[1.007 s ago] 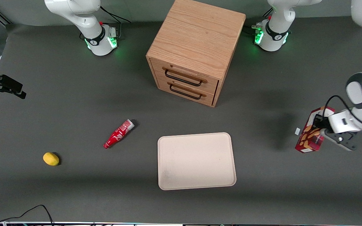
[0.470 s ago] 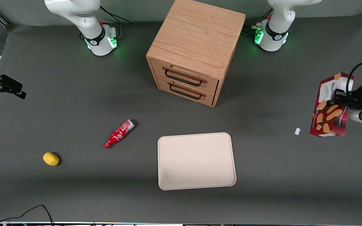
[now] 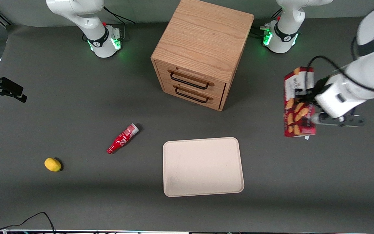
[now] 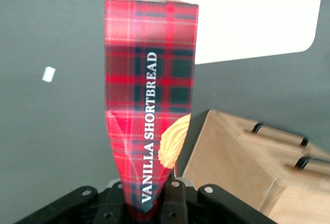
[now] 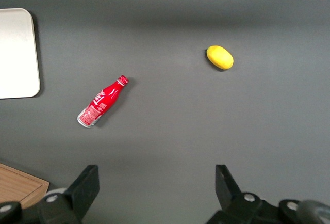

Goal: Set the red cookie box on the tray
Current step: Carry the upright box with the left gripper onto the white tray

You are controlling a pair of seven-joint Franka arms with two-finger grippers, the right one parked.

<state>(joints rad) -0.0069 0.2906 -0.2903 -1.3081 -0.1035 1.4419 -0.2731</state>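
Observation:
The red cookie box (image 3: 297, 104), a slim dark-red tartan carton with cookie pictures and a white panel, hangs in the air toward the working arm's end of the table. My left gripper (image 3: 308, 97) is shut on it; in the left wrist view the box (image 4: 149, 95) is pinched between the fingers of the gripper (image 4: 147, 203). The beige tray (image 3: 202, 166) lies flat on the table, nearer the front camera than the drawer cabinet, and also shows in the left wrist view (image 4: 247, 17). The box is off to the side of the tray, not above it.
A wooden two-drawer cabinet (image 3: 203, 52) stands in the middle, farther from the camera than the tray. A small red bottle (image 3: 122, 138) and a yellow lemon (image 3: 53, 164) lie toward the parked arm's end. A small white scrap (image 3: 307, 137) lies on the table under the box.
My left gripper lifted the red cookie box off the table, then carried it toward the middle of the table, closer to the tray.

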